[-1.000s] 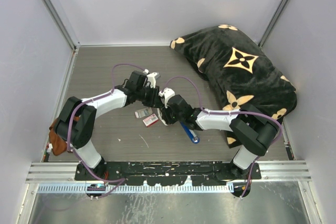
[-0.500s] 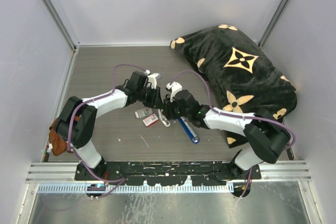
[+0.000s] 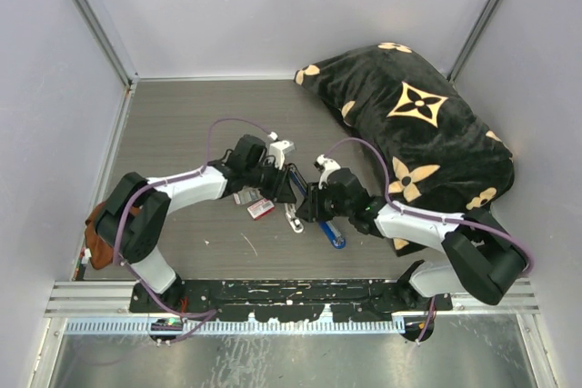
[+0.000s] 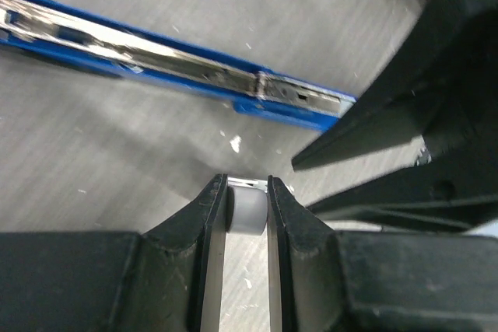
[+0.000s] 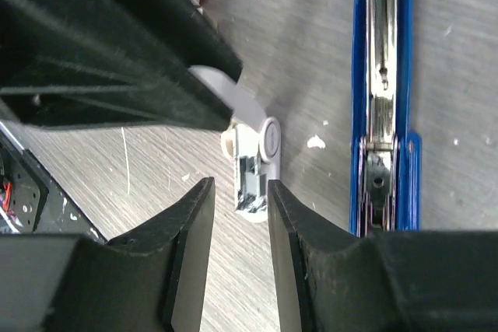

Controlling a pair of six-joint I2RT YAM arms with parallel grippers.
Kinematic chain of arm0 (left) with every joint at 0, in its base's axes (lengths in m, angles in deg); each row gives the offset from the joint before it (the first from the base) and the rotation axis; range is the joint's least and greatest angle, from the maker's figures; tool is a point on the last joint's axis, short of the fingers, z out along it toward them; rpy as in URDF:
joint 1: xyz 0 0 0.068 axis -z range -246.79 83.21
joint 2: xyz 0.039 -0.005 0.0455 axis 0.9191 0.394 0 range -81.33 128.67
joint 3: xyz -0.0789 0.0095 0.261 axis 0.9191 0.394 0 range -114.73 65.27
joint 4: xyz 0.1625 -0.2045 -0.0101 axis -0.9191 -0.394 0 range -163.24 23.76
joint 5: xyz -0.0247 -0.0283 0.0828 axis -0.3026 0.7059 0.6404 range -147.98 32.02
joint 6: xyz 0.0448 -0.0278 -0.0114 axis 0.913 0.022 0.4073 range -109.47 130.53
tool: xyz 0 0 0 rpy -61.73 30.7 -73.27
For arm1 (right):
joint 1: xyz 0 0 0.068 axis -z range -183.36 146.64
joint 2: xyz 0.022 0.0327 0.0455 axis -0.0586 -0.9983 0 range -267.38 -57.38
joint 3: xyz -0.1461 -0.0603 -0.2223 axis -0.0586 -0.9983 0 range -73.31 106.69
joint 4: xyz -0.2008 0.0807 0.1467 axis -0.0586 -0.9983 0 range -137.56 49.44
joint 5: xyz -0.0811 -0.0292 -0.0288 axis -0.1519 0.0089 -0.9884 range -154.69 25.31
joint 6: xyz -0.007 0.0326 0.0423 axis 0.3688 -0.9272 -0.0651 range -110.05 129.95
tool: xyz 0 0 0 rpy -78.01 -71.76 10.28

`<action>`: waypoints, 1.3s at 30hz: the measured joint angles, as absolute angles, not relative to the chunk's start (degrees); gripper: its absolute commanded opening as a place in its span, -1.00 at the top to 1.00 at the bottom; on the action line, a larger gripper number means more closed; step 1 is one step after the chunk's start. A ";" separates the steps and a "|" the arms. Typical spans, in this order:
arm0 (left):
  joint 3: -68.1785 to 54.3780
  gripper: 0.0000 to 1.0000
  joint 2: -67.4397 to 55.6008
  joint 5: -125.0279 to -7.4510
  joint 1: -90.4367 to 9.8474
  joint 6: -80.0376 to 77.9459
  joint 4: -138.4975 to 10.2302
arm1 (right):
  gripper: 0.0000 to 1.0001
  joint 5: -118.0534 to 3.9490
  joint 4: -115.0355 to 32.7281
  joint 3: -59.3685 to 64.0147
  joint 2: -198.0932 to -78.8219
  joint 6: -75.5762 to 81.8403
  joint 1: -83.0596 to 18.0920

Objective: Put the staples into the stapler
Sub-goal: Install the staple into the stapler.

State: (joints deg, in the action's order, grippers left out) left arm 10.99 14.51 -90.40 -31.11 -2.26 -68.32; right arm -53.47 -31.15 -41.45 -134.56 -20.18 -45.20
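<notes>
1. Left claw (image 4: pixel 247 184) is closed narrow on a small white piece (image 4: pixel 247 217), which is pinched between its two tips just above the table (image 4: pixel 93 153).
2. Right claw (image 5: pixel 240 184) stands narrowly parted, with a finger on either side of what looks like the other end of that white piece. A sliver of table shows between one finger and the piece, so it is not clamped.
3. From above, the two claws meet almost tip to tip near the middle of the table. The left one reaches in from the left and the right one from the near right.
4. The stapler (image 3: pixel 329 230) lies flat on the table, opened out long, with its silver channel facing up.
5. In the right wrist view the stapler runs alongside the claw, just beyond the finger on the right of that view and roughly parallel to it. A strip of bare table separates it from the white piece, and neither finger touches it.
6. In the left wrist view the stapler lies crosswise beyond the tips, apart from them. The right claw's black fingers reach in from the side of that view.
7. From above, the stapler runs slantwise beneath the right claw, with one end close under that wrist.
8. A red-and-white box (image 3: pixel 261 209) lies on the table beside the left claw, on the side away from the stapler.
9. A black cushion (image 3: pixel 409 124) with tan flowers fills the far right corner, well apart from both claws.
</notes>
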 measured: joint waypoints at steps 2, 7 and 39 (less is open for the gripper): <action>12.43 0.99 13.83 -91.34 -29.98 -1.91 -67.71 | 0.21 -53.12 -31.06 -43.03 -133.78 -21.73 -45.18; 14.48 1.00 12.47 -93.20 -28.47 -1.08 -67.04 | 0.20 -52.97 -29.77 -45.54 -132.47 -24.77 -45.18; 15.60 0.99 11.14 -95.34 -26.76 -0.32 -67.14 | 0.64 -43.22 -20.22 -52.23 -136.51 -29.69 -45.68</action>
State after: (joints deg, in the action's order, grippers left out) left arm 15.60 11.14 -95.34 -26.76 -0.32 -67.14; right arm -43.22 -20.22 -52.23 -136.51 -29.69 -45.68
